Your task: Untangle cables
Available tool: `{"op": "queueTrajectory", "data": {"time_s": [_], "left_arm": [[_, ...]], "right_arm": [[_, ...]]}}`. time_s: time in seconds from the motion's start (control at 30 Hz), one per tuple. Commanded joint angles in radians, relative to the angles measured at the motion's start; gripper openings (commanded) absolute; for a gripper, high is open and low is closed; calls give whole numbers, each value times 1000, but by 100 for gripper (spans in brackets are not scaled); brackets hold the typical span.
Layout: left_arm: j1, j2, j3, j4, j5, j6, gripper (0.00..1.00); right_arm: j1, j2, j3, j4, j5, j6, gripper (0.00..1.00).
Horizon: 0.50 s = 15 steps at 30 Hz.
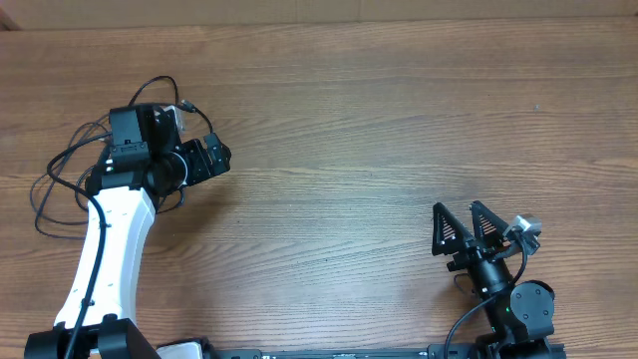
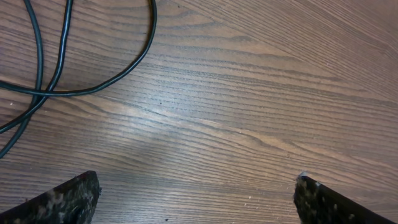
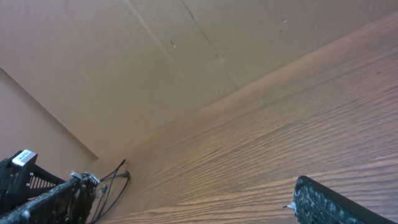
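Cables (image 2: 43, 94): thin black cords in a loose tangle on the wooden table (image 1: 399, 120), looped around the wrist behind the left gripper (image 2: 198, 186) and partly hidden under it. Overhead, most strands spill out on the side of the left gripper away from the right arm. In the left wrist view I see strands crossing ahead of the left gripper and off to one side, clear of both fingers. Left gripper: released, jaws spread wide, gripping nothing, bare wood showing between them. Right gripper (image 1: 457, 209): well apart from the left gripper, likewise spread wide and empty; its own view shows cable ends far off by the left gripper
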<state>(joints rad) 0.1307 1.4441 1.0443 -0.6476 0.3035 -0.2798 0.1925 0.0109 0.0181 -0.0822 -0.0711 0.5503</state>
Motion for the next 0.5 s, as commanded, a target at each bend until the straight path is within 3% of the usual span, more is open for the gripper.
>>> {"op": "queueTrajectory", "data": {"time_s": [0.0, 0.17, 0.47], "left_arm": [[0, 7, 19, 1, 0, 22, 99], [-1, 7, 19, 1, 1, 22, 100], [0, 7, 19, 1, 1, 22, 100]], "right_arm": [[3, -8, -10, 2, 6, 2, 100], [2, -8, -10, -3, 65, -63, 100], [2, -8, -10, -3, 72, -646, 100]]}}
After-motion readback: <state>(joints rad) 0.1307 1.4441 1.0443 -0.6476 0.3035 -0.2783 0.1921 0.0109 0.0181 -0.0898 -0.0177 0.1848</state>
